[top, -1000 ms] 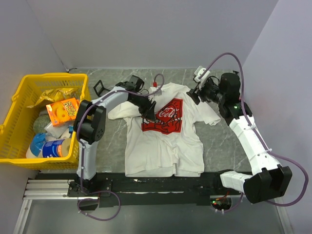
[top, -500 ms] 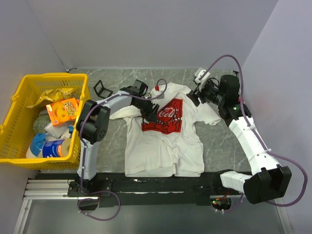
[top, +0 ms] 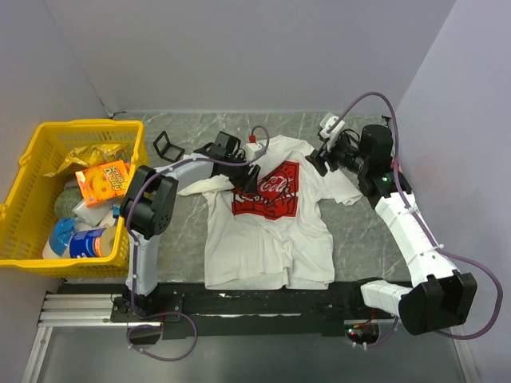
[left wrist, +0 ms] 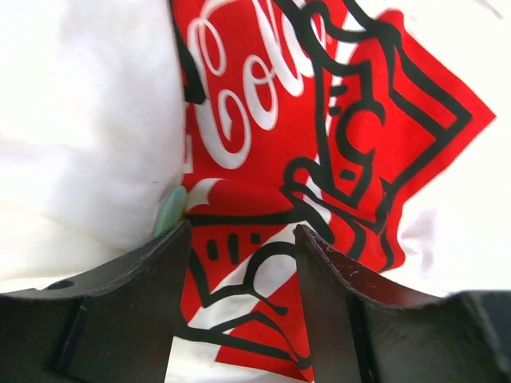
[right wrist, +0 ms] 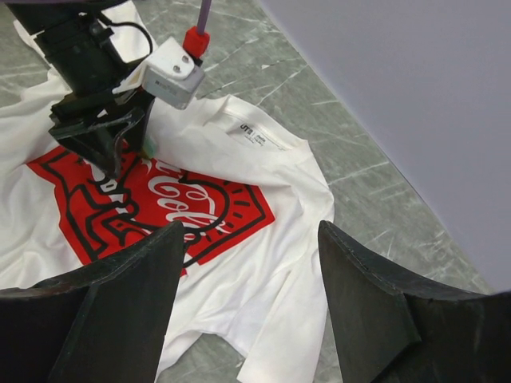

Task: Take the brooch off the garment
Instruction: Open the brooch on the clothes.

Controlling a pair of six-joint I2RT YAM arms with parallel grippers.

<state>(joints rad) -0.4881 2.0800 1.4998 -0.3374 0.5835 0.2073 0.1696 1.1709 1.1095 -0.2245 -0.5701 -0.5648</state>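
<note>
Left to right, seen from above. A yellow basket (top: 32, 199) of packaged goods stands at the far left, well apart from the work. The garment (top: 267, 239), a white T-shirt, lies flat and face-up on the grey bench (top: 359, 231), neck away from the arm bases, so that its red print (top: 267, 191) is open to both arms.

The left end effector (top: 246, 177) is lowered close over the upper left part of that print. Its wrist view shows the left end effector's fingers (left wrist: 120, 311) set apart, with only printed cloth in the gap between them and nothing gripped. The brooch (left wrist: 169, 210), a small pale green oval, sits on the cloth at the print's edge, just beside one fingertip (probably why the arm is posed so low here: a slight sideways shift should bring the brooch between the fingers).

The right end effector (top: 319, 159) hangs above the garment's far shoulder, its fingers wide apart and empty, held well clear of the fabric.
</note>
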